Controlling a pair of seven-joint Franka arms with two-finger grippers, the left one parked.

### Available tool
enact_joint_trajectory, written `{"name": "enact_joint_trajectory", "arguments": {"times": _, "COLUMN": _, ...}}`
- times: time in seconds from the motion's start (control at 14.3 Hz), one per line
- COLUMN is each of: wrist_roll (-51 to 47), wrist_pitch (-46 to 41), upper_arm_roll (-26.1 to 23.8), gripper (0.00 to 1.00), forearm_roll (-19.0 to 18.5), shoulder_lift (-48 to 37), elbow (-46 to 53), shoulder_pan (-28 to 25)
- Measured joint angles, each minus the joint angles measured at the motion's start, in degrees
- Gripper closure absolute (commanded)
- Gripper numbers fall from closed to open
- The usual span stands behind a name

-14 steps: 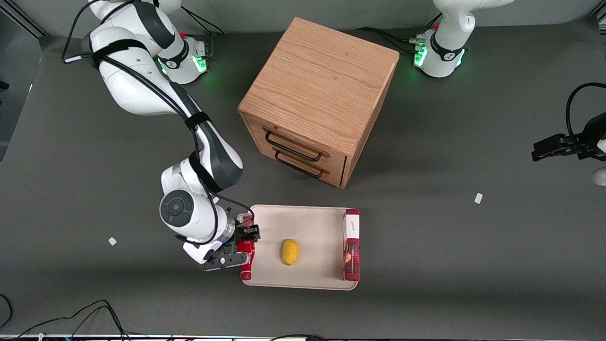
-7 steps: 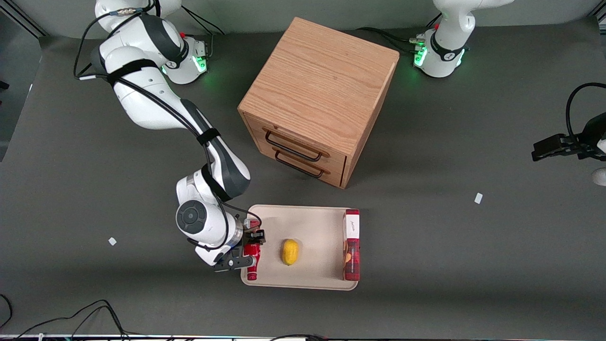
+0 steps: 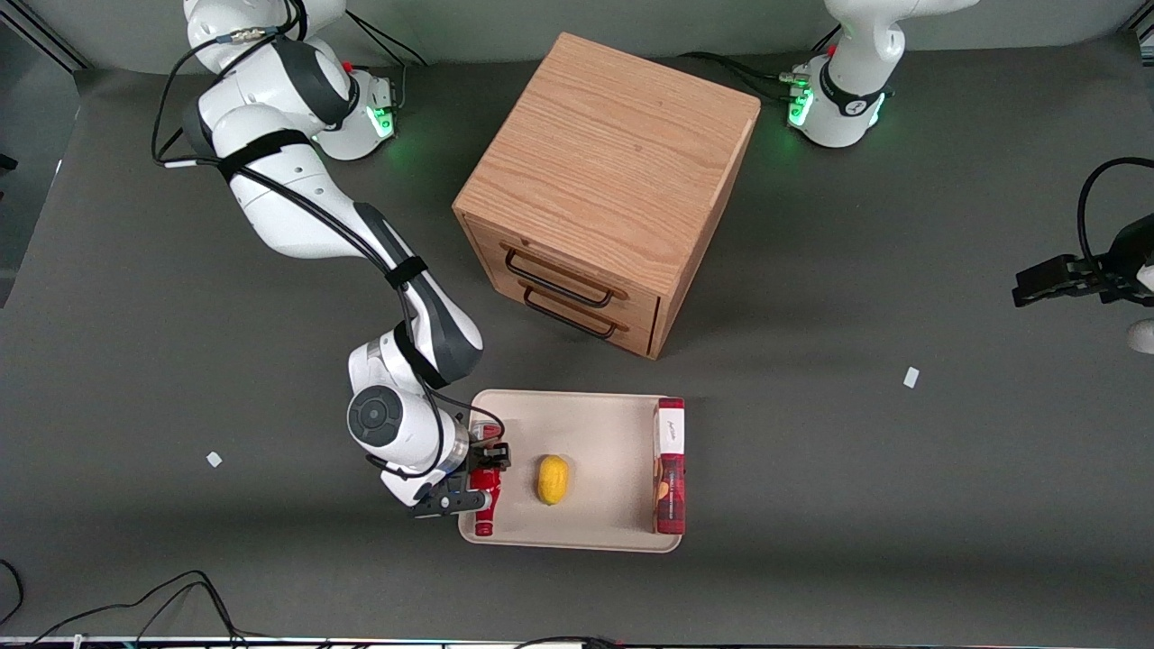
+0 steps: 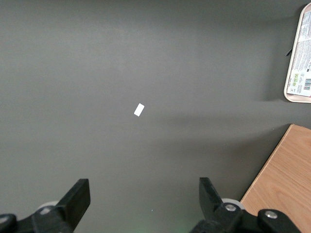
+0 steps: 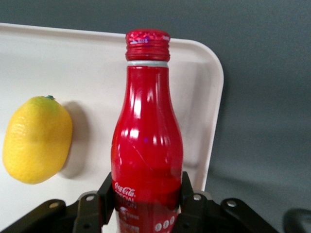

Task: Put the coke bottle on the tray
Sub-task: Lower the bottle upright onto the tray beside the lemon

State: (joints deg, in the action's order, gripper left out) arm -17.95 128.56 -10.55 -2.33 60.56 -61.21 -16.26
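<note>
The coke bottle (image 3: 485,503) is a slim red bottle with a red cap, held lying flat over the tray's edge nearest the working arm. In the right wrist view the bottle (image 5: 147,141) sits between my fingers (image 5: 105,187), cap pointing away. My gripper (image 3: 480,478) (image 5: 145,194) is shut on the bottle's lower body. The beige tray (image 3: 595,419) lies in front of the drawer cabinet, nearer the front camera; its rim (image 5: 214,87) shows beside the bottle. I cannot tell whether the bottle touches the tray.
A yellow lemon (image 3: 553,479) (image 5: 36,140) lies on the tray beside the bottle. A long red box with a white end (image 3: 670,478) lies along the tray's edge toward the parked arm. A wooden drawer cabinet (image 3: 604,189) stands farther from the camera.
My gripper has lowered the bottle over the same edge of the tray.
</note>
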Motion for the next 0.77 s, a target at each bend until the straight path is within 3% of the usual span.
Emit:
{"name": "enact_joint_trajectory", "arguments": {"times": 0.07, "wrist_roll": -0.1, "wrist_pitch": 0.7, "upper_arm_roll": 0.0, "gripper": 0.18, "forearm_roll": 0.0, "shoulder_lift": 0.0, "elbow": -0.2, "shoulder_pan": 0.0}}
{"name": "enact_joint_trajectory", "arguments": {"times": 0.21, "wrist_roll": -0.2, "wrist_pitch": 2.2, "upper_arm_roll": 0.0, "gripper": 0.09, "forearm_roll": 0.1, "shoulder_lift": 0.0, "elbow": -0.2, "shoulder_pan": 0.0}}
{"name": "enact_joint_trajectory", "arguments": {"times": 0.77, "wrist_roll": -0.3, "wrist_pitch": 3.2, "upper_arm_roll": 0.0, "gripper": 0.07, "forearm_roll": 0.1, "shoulder_lift": 0.0, "elbow": -0.9, "shoulder_pan": 0.0}}
